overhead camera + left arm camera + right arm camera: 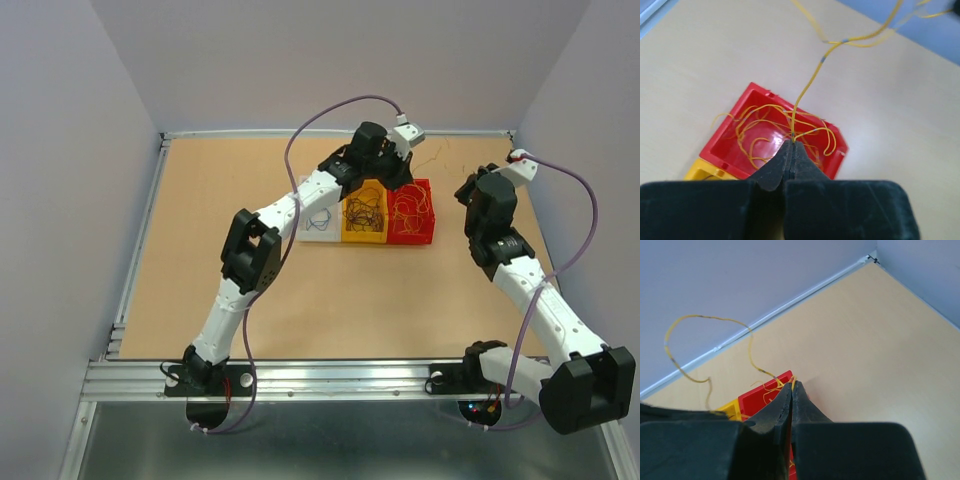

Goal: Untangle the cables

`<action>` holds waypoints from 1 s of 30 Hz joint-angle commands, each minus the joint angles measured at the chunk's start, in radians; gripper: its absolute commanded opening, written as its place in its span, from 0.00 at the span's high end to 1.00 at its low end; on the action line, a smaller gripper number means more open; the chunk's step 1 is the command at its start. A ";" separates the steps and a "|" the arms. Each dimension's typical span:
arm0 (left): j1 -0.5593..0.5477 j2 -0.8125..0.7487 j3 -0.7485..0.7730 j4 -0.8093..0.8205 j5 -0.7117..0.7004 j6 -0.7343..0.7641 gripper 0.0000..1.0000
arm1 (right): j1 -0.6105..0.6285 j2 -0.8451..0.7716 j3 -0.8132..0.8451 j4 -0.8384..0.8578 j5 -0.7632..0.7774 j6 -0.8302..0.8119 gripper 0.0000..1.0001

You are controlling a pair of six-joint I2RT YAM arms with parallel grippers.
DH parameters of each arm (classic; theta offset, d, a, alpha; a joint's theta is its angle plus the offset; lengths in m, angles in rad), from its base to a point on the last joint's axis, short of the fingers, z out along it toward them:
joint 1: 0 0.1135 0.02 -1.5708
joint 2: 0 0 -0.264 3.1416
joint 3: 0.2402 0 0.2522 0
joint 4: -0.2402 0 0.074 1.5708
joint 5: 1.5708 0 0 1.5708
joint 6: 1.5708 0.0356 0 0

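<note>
As the left gripper clamps shut on a yellow cable rising from the red bin just beneath its tips, I'm mid-separation. The right gripper, also closed, seems to pinch another strand looping up-left. Next, I reckon, the left gripper lets go of its strand. They look hair-thin and kinked, and cross beyond the left tips.

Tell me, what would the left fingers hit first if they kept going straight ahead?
Probably the table or wall beyond the red bin: the left fingers, shut on one strand, point out over it. Depth is hard to judge.
</note>
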 commanded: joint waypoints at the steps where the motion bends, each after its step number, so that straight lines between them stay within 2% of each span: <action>1: 0.003 0.146 0.153 -0.121 -0.122 0.077 1.00 | -0.009 -0.038 -0.024 0.048 -0.030 0.010 0.99; 6: 0.003 0.181 0.177 -0.126 -0.196 0.123 1.00 | -0.009 -0.055 -0.055 0.048 -0.062 0.013 1.00; 11: 0.001 0.154 0.111 -0.113 -0.234 0.140 1.00 | -0.009 -0.072 -0.087 0.048 -0.194 0.024 0.99; 15: 0.003 0.096 0.042 -0.081 -0.234 0.145 0.92 | -0.009 -0.064 -0.107 0.050 -0.271 0.045 0.99; 18: 0.003 0.044 -0.015 -0.041 -0.231 0.126 0.79 | -0.009 -0.064 -0.133 0.059 -0.315 0.060 0.99; 22: 0.001 -0.038 -0.109 0.021 -0.201 0.103 0.66 | -0.009 -0.072 -0.154 0.073 -0.357 0.068 0.99; 30: 0.003 -0.124 -0.144 -0.008 -0.170 0.074 0.59 | -0.009 -0.083 -0.168 0.075 -0.423 0.067 0.99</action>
